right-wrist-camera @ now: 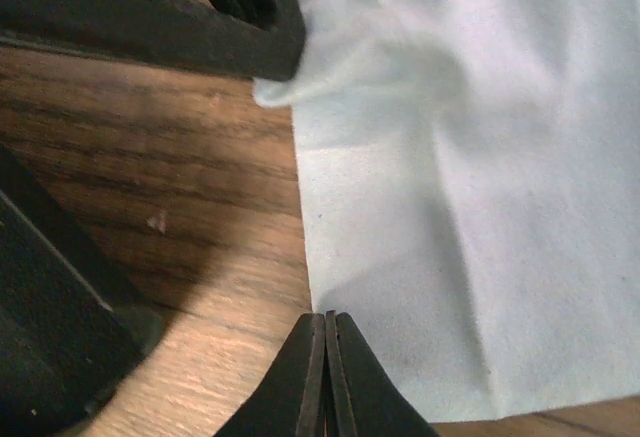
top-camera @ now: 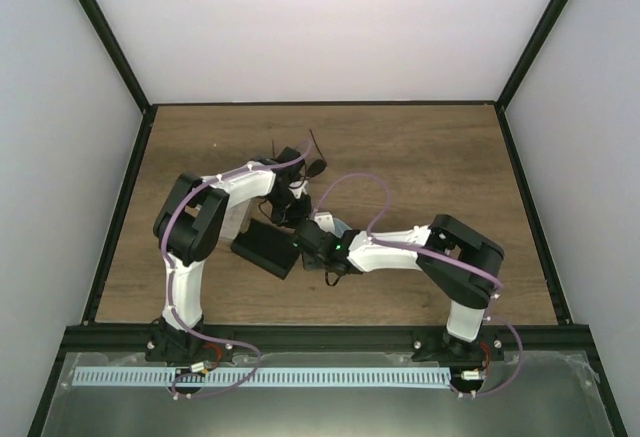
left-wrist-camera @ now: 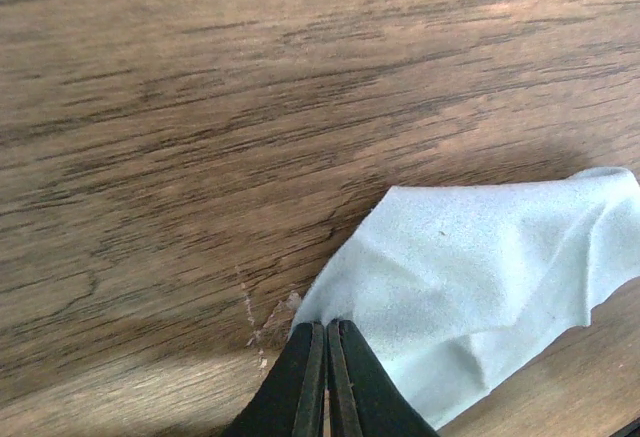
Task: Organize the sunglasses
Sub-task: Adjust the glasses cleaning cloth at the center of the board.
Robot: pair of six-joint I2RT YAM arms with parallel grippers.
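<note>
A pair of sunglasses (top-camera: 316, 164) with thin dark frames lies on the table just beyond the left arm's wrist, partly hidden by it. A light blue cloth (left-wrist-camera: 480, 287) lies crumpled on the wood. My left gripper (left-wrist-camera: 326, 325) is shut on one corner of it. In the right wrist view the same cloth (right-wrist-camera: 470, 187) spreads flat, and my right gripper (right-wrist-camera: 326, 315) is shut on its near left edge. The left gripper's black fingers (right-wrist-camera: 250, 12) pinch the raised far corner there. From above, both grippers meet mid-table around the cloth (top-camera: 334, 225).
An oblong black case (top-camera: 265, 249) lies on the table just left of the right gripper, and its dark edge (right-wrist-camera: 50, 347) fills the lower left of the right wrist view. A black frame (top-camera: 120, 207) borders the wooden table (top-camera: 430, 157).
</note>
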